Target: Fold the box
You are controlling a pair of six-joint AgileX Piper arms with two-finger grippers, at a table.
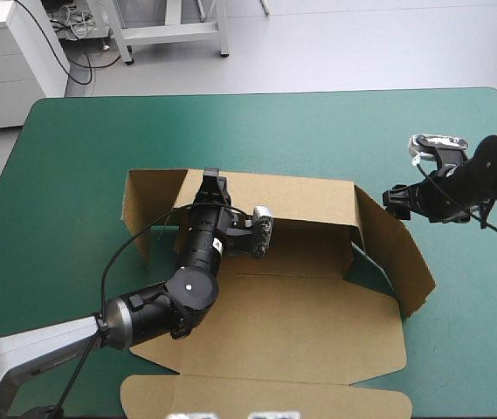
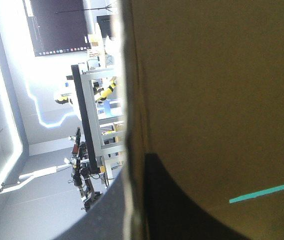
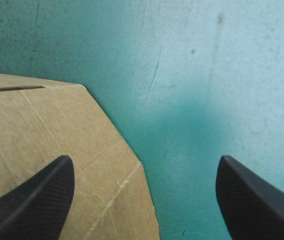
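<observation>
Teal-green cover (image 1: 318,131) bearing the box (image 1: 300,323) mid-table, back wall (image 1: 292,196) raised; left gripper (image 1: 213,182) pinched on that wall's top edge; right gripper (image 3: 144,160) spread wide, empty, beside the right flap (image 1: 401,253); risks: wall slipping free, or unheld flap sagging outward.
</observation>
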